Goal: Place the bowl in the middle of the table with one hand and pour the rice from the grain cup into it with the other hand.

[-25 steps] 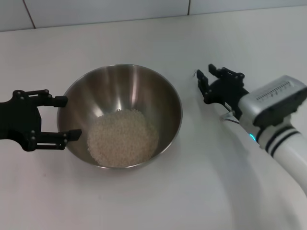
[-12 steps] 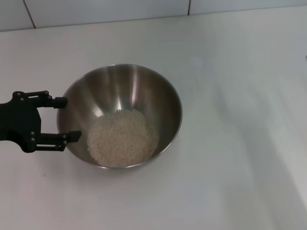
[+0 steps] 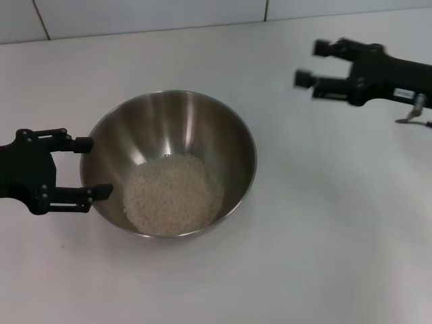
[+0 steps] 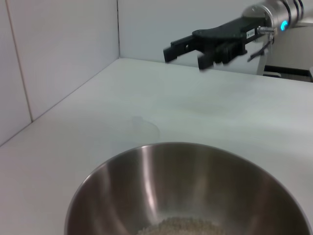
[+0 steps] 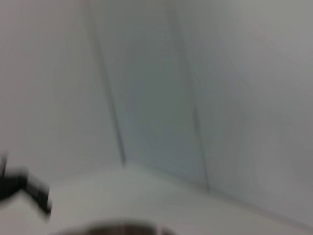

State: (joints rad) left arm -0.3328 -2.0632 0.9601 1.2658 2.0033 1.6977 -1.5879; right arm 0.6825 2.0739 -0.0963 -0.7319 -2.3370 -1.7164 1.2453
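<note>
steel bowl (image 3: 169,162) holds the rice (image 3: 173,194); left gripper (image 3: 81,167) open beside it, right gripper (image 3: 314,67) seemingly open, empty (cup unseen): move the right in to the bowl, keep the left in place.

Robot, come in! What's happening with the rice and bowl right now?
Left tool open beside bowl. Right tool open, empty, up high. Rice in bowl. Nothing blocking.
</note>
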